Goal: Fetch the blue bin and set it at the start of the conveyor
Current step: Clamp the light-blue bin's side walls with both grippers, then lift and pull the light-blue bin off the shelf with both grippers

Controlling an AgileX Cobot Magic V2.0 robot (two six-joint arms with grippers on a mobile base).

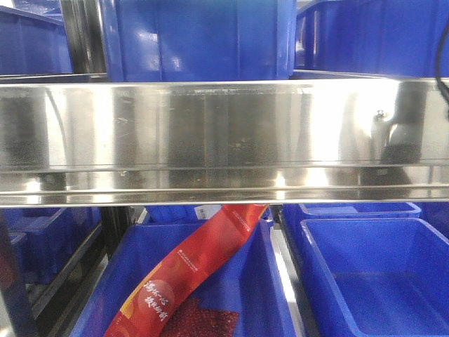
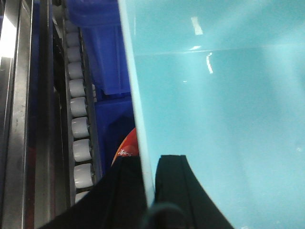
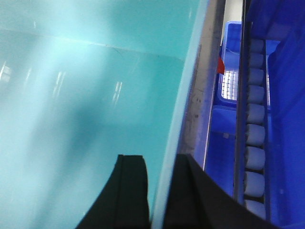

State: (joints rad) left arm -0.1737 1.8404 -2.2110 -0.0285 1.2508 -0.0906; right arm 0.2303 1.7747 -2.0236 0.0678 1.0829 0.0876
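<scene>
Blue bin [image 2: 214, 119] fills right of left wrist frame, left of right wrist frame. Left gripper [image 2: 148, 164] clamps its wall, one finger each side; right gripper [image 3: 157, 160] same. Roller track [image 2: 78, 129] left of bin. Steel rail [image 1: 224, 133] spans front view.

A pale turquoise blue bin [image 2: 214, 119] fills both wrist views. Its smooth, glossy inner walls catch soft streaks of light. A thin wall and its rim run up through each frame. The left tool [image 2: 148, 198] grips one wall, with a black finger on each side. The right tool [image 3: 159, 198] grips a wall the same way.
</scene>
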